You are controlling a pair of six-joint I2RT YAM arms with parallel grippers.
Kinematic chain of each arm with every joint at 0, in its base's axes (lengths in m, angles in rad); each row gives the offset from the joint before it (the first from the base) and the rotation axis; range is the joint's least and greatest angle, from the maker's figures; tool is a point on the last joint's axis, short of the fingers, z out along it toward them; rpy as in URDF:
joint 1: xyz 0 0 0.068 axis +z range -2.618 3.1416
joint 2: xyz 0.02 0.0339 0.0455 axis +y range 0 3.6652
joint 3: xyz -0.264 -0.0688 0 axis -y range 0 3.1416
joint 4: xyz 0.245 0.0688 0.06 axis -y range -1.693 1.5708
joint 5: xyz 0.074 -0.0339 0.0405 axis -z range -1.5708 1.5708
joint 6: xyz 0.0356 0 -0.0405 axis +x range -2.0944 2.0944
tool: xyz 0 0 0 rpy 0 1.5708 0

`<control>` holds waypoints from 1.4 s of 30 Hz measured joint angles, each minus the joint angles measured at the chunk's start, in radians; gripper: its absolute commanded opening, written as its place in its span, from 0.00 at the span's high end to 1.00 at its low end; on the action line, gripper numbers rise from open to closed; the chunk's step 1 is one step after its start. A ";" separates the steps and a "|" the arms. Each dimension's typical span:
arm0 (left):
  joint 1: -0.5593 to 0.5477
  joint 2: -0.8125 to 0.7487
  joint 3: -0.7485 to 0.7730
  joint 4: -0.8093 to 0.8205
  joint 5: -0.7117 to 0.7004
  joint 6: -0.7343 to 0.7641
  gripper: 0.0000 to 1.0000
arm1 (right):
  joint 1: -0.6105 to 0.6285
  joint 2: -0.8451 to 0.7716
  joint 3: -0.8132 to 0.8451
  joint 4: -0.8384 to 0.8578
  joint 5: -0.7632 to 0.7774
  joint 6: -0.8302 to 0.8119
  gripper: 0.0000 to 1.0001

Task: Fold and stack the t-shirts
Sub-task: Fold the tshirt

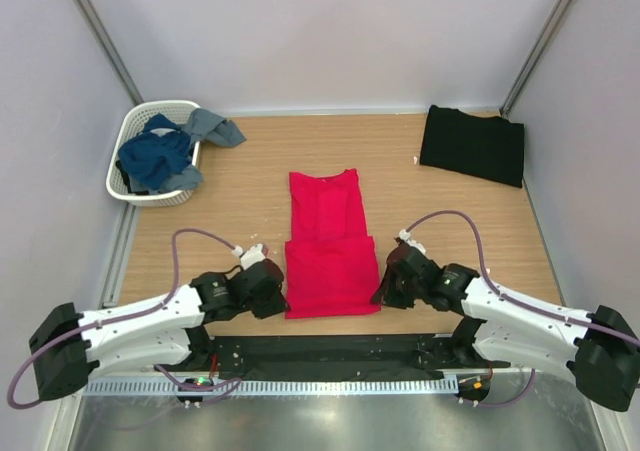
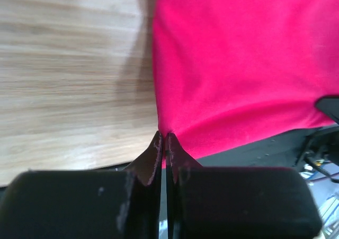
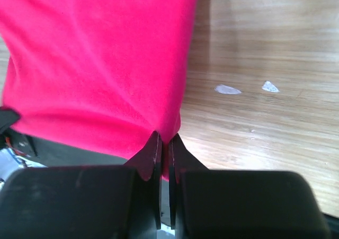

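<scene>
The red t-shirt (image 1: 328,246) lies partly folded in the middle of the wooden table, its lower part doubled over near the front edge. My left gripper (image 1: 278,301) is shut on the shirt's near left corner (image 2: 164,135). My right gripper (image 1: 383,293) is shut on the near right corner (image 3: 170,138). Red cloth (image 2: 238,64) fills the left wrist view to the right of the fingers, and red cloth (image 3: 100,59) fills the right wrist view to their left. A black t-shirt (image 1: 473,144) lies folded at the back right.
A white lattice basket (image 1: 133,136) with blue clothes (image 1: 165,156) stands at the back left, one grey-blue piece hanging over its rim. A black strip (image 1: 330,351) runs along the table's front edge. Two small white scraps (image 3: 228,89) lie on the wood right of the shirt.
</scene>
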 measured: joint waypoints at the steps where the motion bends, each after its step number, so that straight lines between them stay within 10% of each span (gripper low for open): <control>1: 0.000 -0.021 0.026 -0.031 -0.018 0.008 1.00 | 0.000 0.000 0.021 -0.017 0.010 -0.001 0.99; 12: 0.089 -0.011 0.350 -0.193 -0.200 0.162 1.00 | -0.036 0.156 0.383 -0.108 0.118 -0.107 0.99; 42: 0.508 0.505 0.686 0.046 -0.045 0.398 1.00 | -0.457 0.689 0.830 0.065 -0.087 -0.419 0.99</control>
